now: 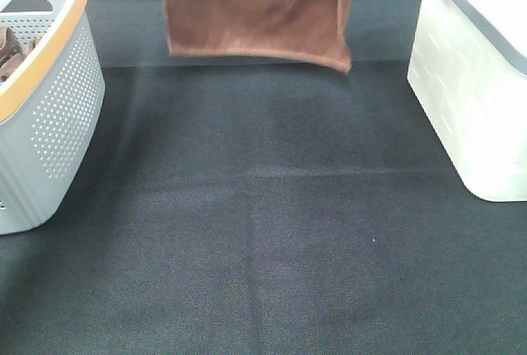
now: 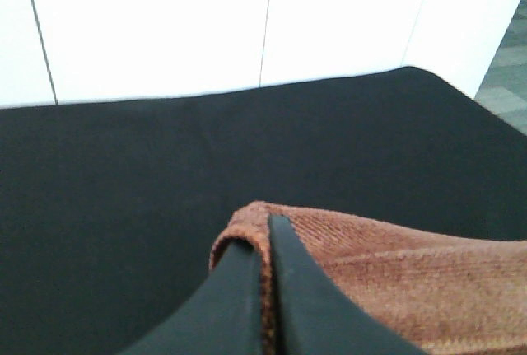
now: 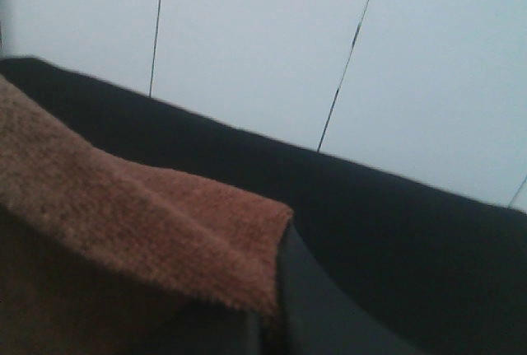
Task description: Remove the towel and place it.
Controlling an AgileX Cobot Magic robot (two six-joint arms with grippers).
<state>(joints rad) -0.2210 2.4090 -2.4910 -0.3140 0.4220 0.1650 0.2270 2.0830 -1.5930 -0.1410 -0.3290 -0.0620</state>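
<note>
Towel (image 1: 257, 11): hangs spread over bench (image 1: 263, 231) far edge, between grey basket (image 1: 51, 116) and white bin (image 1: 469, 91).
Left gripper (image 2: 265, 260): jaws closed on one top corner.
Right gripper (image 3: 268, 326): jaws closed on other corner.
Risk: both bites look shallow; corner may slip, towel drops bunched.
Risk: hem may drag on bench.

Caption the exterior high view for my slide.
Rust-brown towel hangs spread above the black table, between grey basket and white bin.
</note>
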